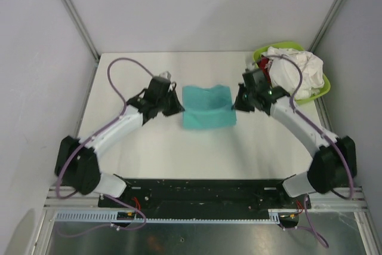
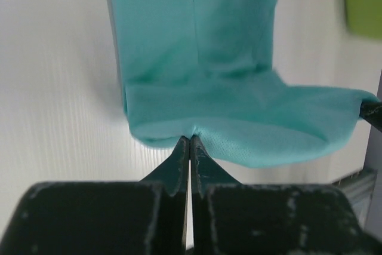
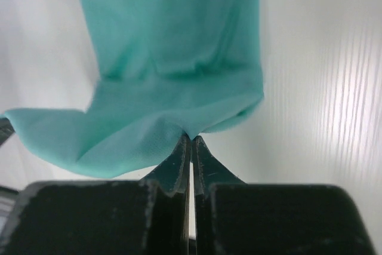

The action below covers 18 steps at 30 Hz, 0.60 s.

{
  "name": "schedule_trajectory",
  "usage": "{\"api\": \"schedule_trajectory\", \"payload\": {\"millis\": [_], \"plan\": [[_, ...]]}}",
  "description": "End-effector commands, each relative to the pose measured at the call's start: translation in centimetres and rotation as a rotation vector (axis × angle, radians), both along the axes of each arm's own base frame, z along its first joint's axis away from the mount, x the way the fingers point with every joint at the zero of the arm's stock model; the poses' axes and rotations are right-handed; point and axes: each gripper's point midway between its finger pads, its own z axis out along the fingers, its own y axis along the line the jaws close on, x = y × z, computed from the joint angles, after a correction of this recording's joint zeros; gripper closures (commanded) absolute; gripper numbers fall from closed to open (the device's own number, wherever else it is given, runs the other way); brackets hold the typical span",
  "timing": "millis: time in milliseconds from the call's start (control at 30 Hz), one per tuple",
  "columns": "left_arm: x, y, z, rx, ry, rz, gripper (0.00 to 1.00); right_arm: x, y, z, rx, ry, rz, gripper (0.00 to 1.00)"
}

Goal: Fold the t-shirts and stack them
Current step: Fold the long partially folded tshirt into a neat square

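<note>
Item one, the left gripper (image 2: 189, 141): its jaws are pressing together on a pinch of cloth at the left edge of the teal t-shirt (image 1: 207, 107), with nothing showing between the tips but fabric. Item two, the right gripper (image 3: 191, 138): it is clenching in the same way on the opposite, right edge of the same shirt. The garment is lying at the middle of the table (image 1: 149, 153), between the two grippers; its pinched band is hanging slightly slack from one to the other, while the rest is resting flat on the surface. Step in hand, as judged: a fold of the teal shirt, with both arms sharing one edge. The next move is probably asking both arms to travel together at an even height, carry that edge across the flat part, line it up, and let go only once the cloth is lying down; uneven travel would likely be skewing or bunching the fold. Item three, the lime-green basin (image 1: 322, 91): it is sitting at the far right corner, just behind the right arm. Item four, the white t-shirts (image 1: 298, 70): they are heaping over its rim, with a red t-shirt (image 1: 265, 67) peeking out beside them, all unfolded. The basin is crowding the right arm's elbow room, while nothing is blocking the fold itself.
</note>
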Motion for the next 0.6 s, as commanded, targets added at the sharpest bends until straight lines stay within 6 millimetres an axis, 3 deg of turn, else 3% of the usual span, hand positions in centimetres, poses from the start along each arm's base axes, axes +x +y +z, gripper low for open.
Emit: {"api": "schedule_trajectory", "payload": {"millis": [0, 133, 267, 400, 567], "plan": [[8.0, 0.2, 1.8, 0.026, -0.067, 0.055, 1.00, 9.3, 1.2, 2.5, 0.035, -0.125, 0.003, 1.00], [15.6, 0.1, -0.4, 0.040, -0.045, 0.096, 1.00, 17.5, 2.0, 0.7, 0.054, -0.151, -0.037, 1.00], [22.1, -0.5, -2.8, 0.038, -0.049, 0.112, 1.00, 23.5, 3.0, -3.8, 0.084, -0.112, -0.052, 1.00], [24.9, -0.9, -6.0, 0.025, -0.011, 0.125, 1.00, 26.0, 3.3, -8.3, 0.109, -0.045, -0.075, 1.00], [25.0, -1.0, -8.7, 0.021, 0.045, 0.135, 1.00, 25.6, 3.1, -11.6, 0.111, 0.025, -0.083, 1.00]]}}
